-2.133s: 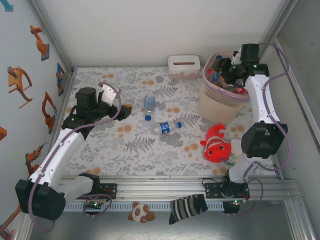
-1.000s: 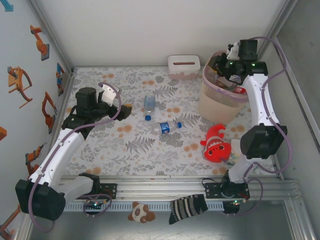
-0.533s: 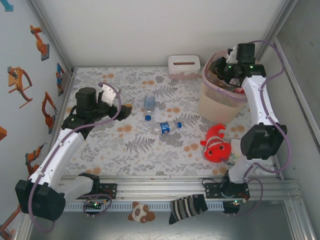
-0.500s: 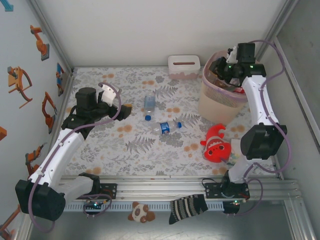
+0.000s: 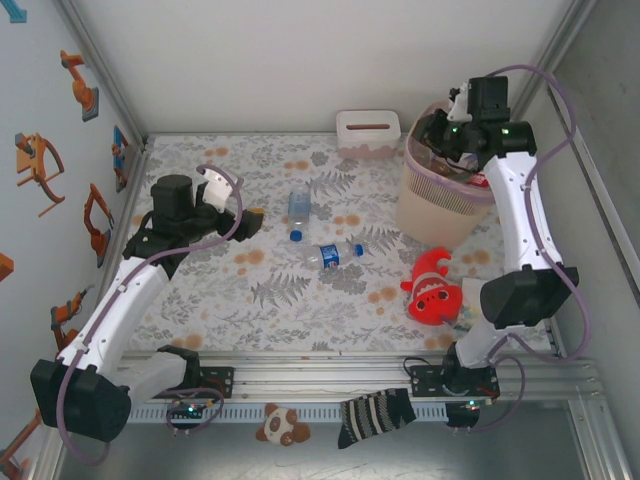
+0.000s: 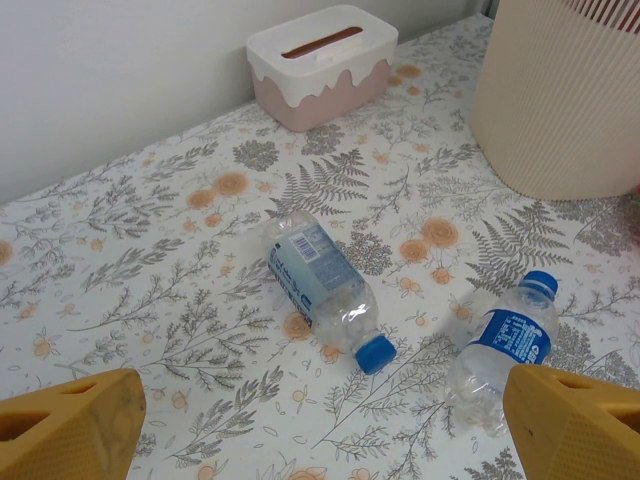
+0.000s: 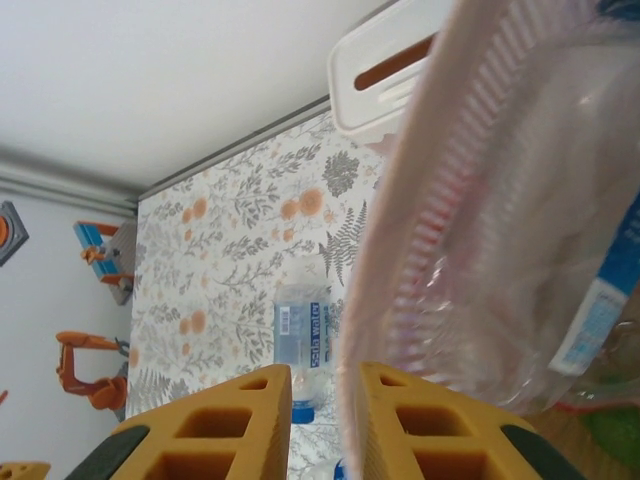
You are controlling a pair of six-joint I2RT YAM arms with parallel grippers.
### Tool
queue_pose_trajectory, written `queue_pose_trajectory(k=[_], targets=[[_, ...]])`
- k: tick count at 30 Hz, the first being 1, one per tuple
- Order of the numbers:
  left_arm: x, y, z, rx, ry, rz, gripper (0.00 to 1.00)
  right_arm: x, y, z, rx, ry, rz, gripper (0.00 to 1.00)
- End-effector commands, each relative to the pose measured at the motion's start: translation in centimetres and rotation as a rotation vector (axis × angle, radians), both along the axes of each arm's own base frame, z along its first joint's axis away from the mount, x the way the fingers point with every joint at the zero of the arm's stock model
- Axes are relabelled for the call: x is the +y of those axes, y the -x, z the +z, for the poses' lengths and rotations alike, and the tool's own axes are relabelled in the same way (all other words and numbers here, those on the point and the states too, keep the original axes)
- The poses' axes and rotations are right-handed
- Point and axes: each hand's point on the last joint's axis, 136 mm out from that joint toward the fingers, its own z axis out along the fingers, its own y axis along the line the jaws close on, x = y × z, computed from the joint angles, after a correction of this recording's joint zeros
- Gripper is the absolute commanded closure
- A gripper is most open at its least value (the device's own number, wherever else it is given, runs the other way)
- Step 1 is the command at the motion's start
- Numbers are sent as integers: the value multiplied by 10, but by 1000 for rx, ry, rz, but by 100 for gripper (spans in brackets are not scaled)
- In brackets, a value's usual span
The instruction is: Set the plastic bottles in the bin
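My right hand (image 5: 441,131) is closed and holds nothing, above the bin (image 5: 428,212) at the far right corner of the desk (image 5: 210,300). My left hand (image 6: 320,432) is wide open, empty. Two bottles (image 5: 299,208) lie mid-desk.

Bright, even overhead light, soft short shadows on the floral desk (image 5: 270,300). Crisp focus in the top and left wrist views, small glints on a clear bottle (image 6: 318,278). Heavy close-range blur on the bin (image 7: 480,220) wall in the right wrist view, washed-out white along the upper frame

Left tool (image 6: 320,432) wide, right tool (image 7: 322,425) pinched.
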Motion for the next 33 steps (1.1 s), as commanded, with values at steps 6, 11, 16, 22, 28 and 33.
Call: queue_pose_trajectory(k=[6,11,16,22,28,33], targets=[[0,1,9,-13,17,-5,8,52,42,23,-191,160,271,73],[0,1,9,-10,21,-6,8,91,78,2,-351,322,644,68],[0,1,10,-14,22,-5,8,108,113,-25,-570,520,1002,61],[1,2,8,-15,16,-2,7,117,122,-60,-658,688,1238,57],[1,2,8,-13,20,-2,6,133,120,-102,-643,800,1426,52],[1,2,6,-6,19,1,6,148,120,-139,-613,857,1549,46]])
